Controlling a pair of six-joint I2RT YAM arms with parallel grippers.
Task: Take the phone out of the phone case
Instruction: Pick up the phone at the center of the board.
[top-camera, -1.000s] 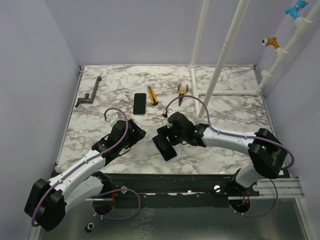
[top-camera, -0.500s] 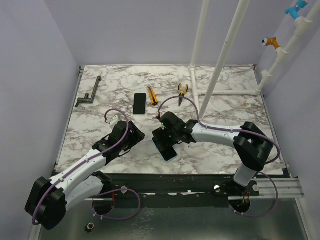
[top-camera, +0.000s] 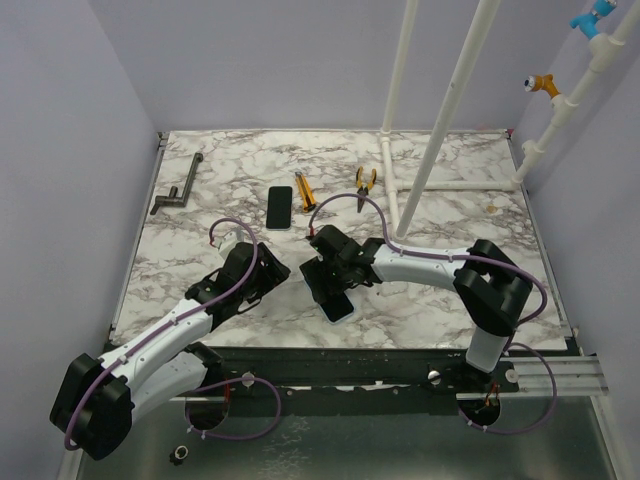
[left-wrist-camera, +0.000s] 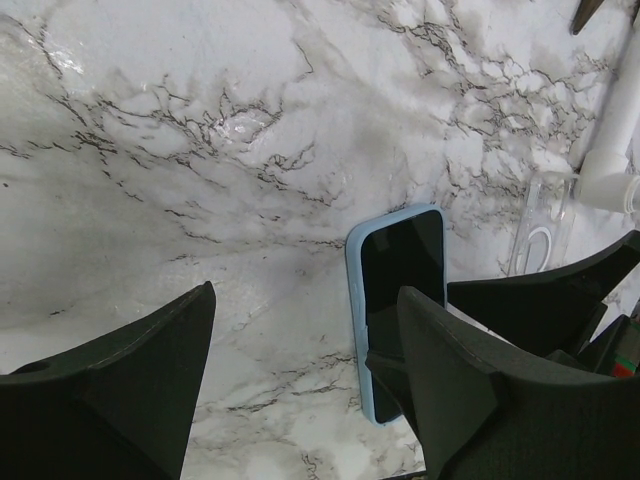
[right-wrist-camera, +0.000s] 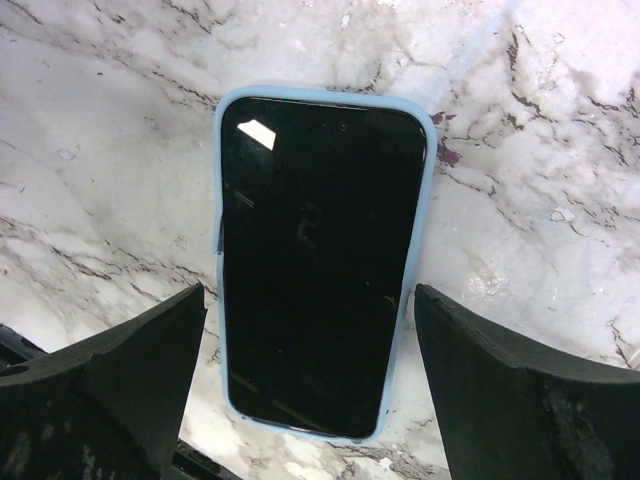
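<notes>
The phone (right-wrist-camera: 320, 260) lies flat on the marble table, screen up, inside its light blue phone case (right-wrist-camera: 427, 220). My right gripper (right-wrist-camera: 310, 292) hangs just above the phone, open, one finger on each side and neither touching it. In the top view it (top-camera: 324, 280) covers the far part of the phone (top-camera: 338, 306). My left gripper (top-camera: 277, 272) sits to the phone's left, open and holding nothing. Its wrist view shows the cased phone (left-wrist-camera: 398, 270) past its right finger (left-wrist-camera: 450, 380).
A second black phone (top-camera: 279, 206) lies further back, beside a yellow utility knife (top-camera: 305, 190) and pliers (top-camera: 365, 180). A grey metal handle (top-camera: 175, 192) is at the back left. White pipes (top-camera: 440, 140) rise at the back right. A clear case (left-wrist-camera: 543, 235) lies near the pipe base.
My right gripper has come down, settling over the cased phone with its jaws a little wider. The left gripper has barely moved.
</notes>
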